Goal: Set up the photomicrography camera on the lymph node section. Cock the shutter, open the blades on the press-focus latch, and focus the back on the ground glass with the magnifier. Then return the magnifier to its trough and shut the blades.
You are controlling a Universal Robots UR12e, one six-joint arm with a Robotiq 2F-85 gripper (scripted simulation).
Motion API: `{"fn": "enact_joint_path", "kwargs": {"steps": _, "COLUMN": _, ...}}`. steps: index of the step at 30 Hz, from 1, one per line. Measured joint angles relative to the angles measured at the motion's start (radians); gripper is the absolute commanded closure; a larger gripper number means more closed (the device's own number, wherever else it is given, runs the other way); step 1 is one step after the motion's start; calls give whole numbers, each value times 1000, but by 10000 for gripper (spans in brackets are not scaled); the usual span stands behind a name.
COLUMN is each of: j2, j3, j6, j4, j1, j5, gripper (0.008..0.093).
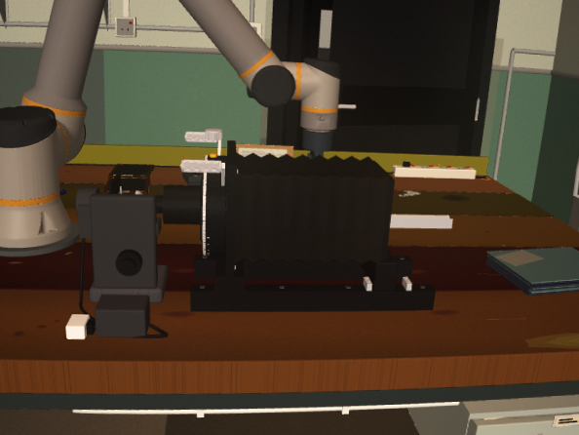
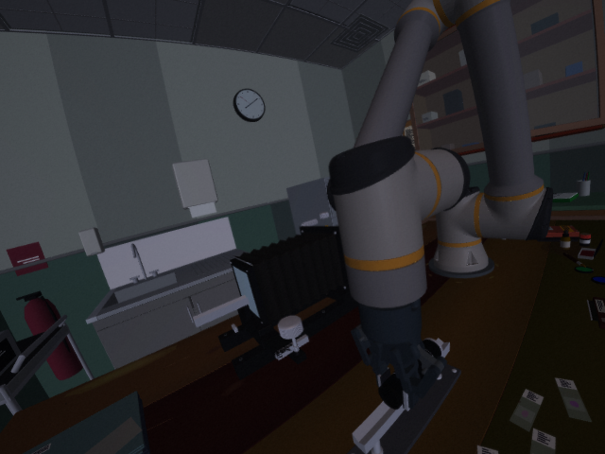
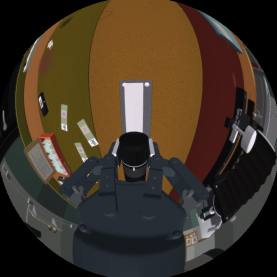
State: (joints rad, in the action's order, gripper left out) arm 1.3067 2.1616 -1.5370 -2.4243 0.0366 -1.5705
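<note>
From the side camera my gripper is hidden behind the black bellows camera (image 1: pixel 312 214), which stands on its rail in the middle of the bench. I hold the black cylindrical magnifier (image 3: pixel 133 155) in my closed gripper (image 3: pixel 134 152) (image 2: pixel 397 386). It sits low over the near end of the white trough (image 3: pixel 134 108) (image 2: pixel 386 420) on its grey base, behind the camera. The camera's ground glass back (image 2: pixel 244 288) faces the sink side. A white focus knob (image 2: pixel 289 326) (image 3: pixel 249 139) stands on the rail. White levers (image 1: pixel 202 166) stick out at the lens end, next to the microscope (image 1: pixel 124 244).
An orange slide box (image 3: pixel 55 155) and loose slides (image 3: pixel 86 131) lie on the olive mat beside the trough. A stack of plates (image 1: pixel 536 268) sits at the bench's right end. A power strip (image 1: pixel 434 171) lies at the back. The arm's base (image 1: pixel 29 185) stands at the left.
</note>
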Motion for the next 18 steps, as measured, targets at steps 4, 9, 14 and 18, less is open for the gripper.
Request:
{"fn": "enact_joint_path", "kwargs": {"steps": 4, "j2": 6, "j3": -2, "j6": 0, "j4": 8, "j1": 0, "j5": 0, "gripper": 934}}
{"fn": "enact_joint_path", "kwargs": {"steps": 9, "j2": 12, "j3": -5, "j6": 0, "j4": 15, "j1": 0, "j5": 0, "gripper": 934}}
{"fn": "enact_joint_path", "kwargs": {"steps": 14, "j2": 12, "j3": -5, "j6": 0, "j4": 16, "j1": 0, "j5": 0, "gripper": 934}}
{"fn": "enact_joint_path", "kwargs": {"steps": 18, "j2": 14, "j3": -6, "j6": 0, "j4": 19, "j1": 0, "j5": 0, "gripper": 934}}
